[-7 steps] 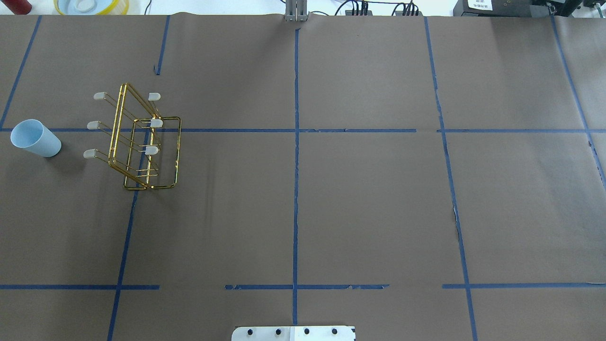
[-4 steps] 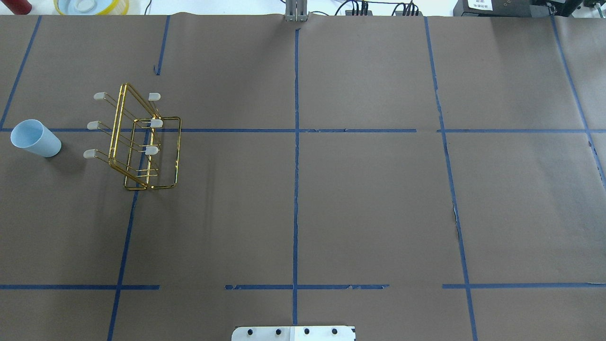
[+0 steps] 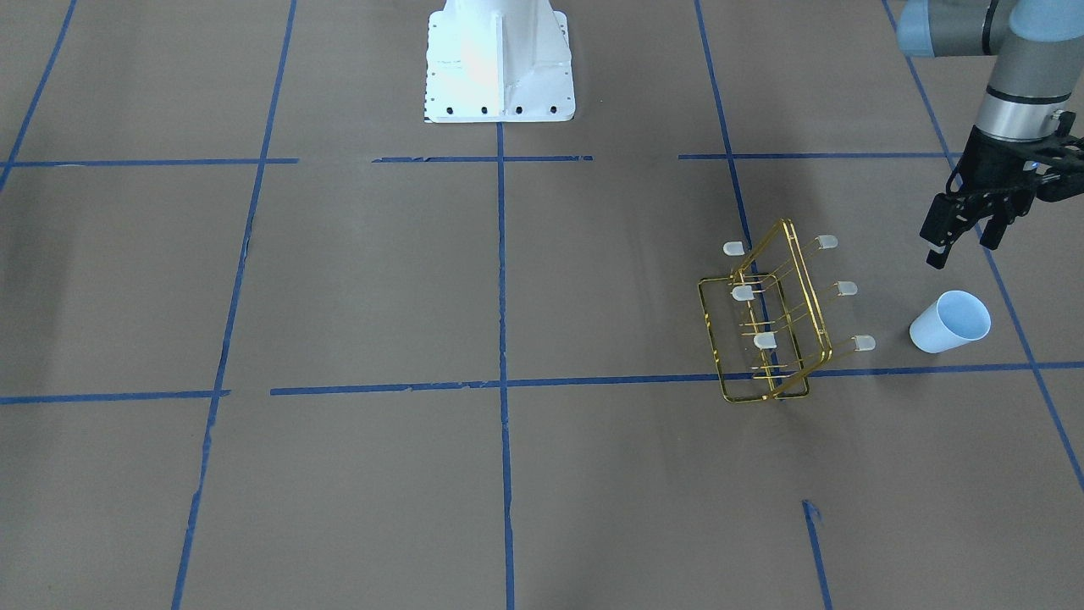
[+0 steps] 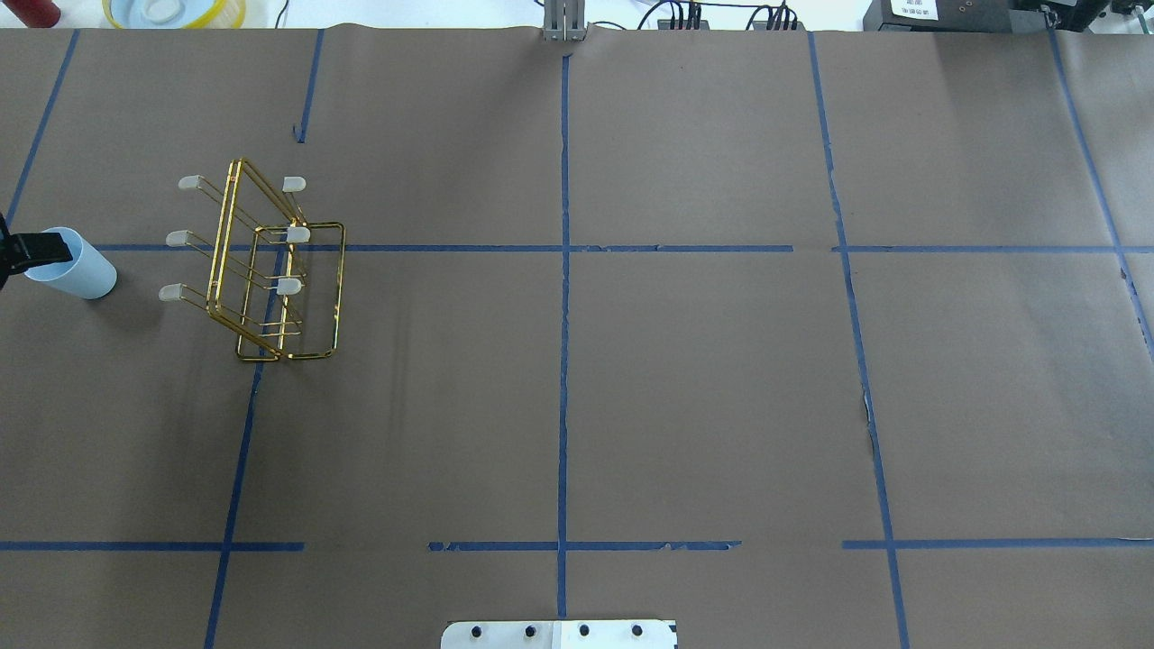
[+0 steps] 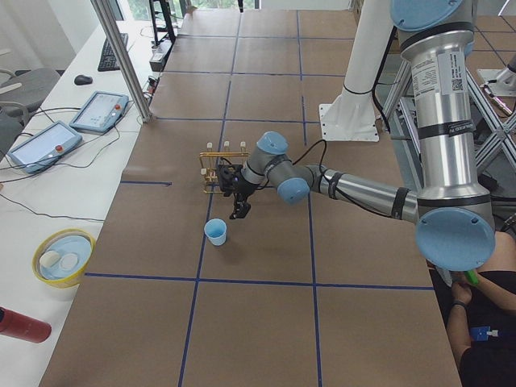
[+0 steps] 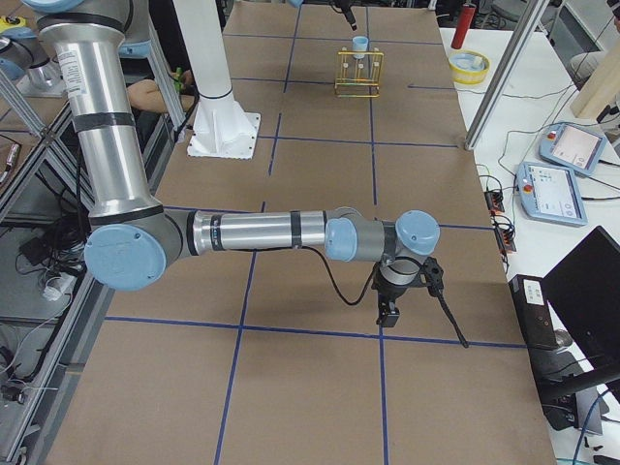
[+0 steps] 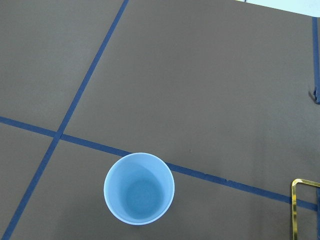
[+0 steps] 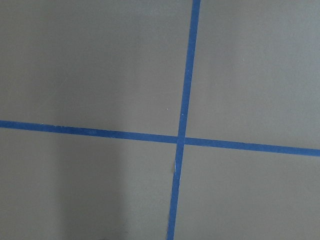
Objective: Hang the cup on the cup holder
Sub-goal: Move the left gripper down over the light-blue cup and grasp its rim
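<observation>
The pale blue cup (image 3: pixel 948 322) stands upright, mouth up, on the brown table, apart from the gold wire cup holder (image 3: pixel 771 322) beside it. My left gripper (image 3: pixel 962 247) hangs open and empty just above the cup, on the robot's side of it. In the overhead view one of its black fingers (image 4: pixel 41 246) overlaps the cup (image 4: pixel 77 269) at the left edge, with the cup holder (image 4: pixel 261 270) to the right. The left wrist view looks down into the cup (image 7: pixel 139 188). My right gripper (image 6: pixel 387 310) shows only in the exterior right view; it is open.
A yellow bowl (image 4: pixel 176 11) and a red object (image 4: pixel 36 11) sit beyond the table's far left edge. The white robot base (image 3: pixel 500 59) stands at the middle of the near edge. Blue tape lines cross the brown paper.
A black finger of my left gripper has come into the overhead view at the left edge, over the cup. The cup and the cup holder have not moved.
</observation>
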`<state>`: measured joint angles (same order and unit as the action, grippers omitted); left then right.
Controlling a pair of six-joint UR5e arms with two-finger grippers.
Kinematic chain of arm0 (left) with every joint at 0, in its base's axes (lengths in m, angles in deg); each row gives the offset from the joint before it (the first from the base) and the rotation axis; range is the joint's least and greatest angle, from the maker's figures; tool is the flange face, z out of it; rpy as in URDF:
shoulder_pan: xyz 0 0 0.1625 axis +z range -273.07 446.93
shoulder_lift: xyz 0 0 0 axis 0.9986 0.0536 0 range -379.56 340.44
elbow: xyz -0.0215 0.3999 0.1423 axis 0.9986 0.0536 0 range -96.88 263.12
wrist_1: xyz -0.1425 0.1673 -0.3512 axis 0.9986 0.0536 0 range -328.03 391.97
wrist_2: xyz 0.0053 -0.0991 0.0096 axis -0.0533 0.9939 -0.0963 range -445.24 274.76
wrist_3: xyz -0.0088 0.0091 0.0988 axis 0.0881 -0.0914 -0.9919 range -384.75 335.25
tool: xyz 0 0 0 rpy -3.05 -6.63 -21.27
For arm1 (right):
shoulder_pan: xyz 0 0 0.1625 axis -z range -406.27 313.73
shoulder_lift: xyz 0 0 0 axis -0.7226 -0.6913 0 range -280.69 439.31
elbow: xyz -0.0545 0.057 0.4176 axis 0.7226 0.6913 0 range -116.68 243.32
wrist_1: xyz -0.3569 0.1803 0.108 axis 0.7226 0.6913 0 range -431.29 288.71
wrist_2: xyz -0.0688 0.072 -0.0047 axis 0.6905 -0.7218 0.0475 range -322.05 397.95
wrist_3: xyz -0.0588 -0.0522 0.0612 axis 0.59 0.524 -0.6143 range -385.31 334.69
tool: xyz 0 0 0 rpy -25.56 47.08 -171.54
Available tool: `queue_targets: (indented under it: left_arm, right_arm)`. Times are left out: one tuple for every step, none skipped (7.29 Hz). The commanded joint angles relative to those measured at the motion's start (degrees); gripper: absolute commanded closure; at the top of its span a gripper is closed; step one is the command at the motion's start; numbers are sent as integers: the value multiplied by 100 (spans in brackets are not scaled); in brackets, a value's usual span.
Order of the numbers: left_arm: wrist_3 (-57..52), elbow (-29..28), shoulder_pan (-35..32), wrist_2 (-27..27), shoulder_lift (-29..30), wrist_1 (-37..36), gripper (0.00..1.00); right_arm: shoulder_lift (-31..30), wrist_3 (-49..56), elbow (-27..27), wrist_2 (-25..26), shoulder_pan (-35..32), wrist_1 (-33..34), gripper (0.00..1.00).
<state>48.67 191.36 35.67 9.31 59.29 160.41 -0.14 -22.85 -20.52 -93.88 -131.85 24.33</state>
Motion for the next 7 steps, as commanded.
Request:
queue_targets:
  left_arm:
    - [568, -496, 449, -909, -36, 576, 0]
    - [586, -506, 493, -1094, -80, 577, 0]
    - [734, -532, 616, -1357, -81, 577, 0]
    - [831, -637, 730, -1630, -37, 577, 0]
    - [928, -716, 836, -1859, -19, 577, 0]
    - [937, -830, 932, -2017, 59, 577, 0]
    - [972, -979, 1003, -2219, 208, 577, 0]
  right_arm:
    - [0, 0, 0, 0, -3, -8, 0]
    - [0, 0, 0, 0, -3, -9, 0]
    - [0, 0, 0, 0, -3, 0, 0]
    - [0, 0, 0, 0, -3, -8, 0]
    - [0, 0, 0, 0, -3, 0, 0]
    - [0, 0, 0, 0, -3, 0, 0]
    - [0, 0, 0, 0, 6, -8, 0]
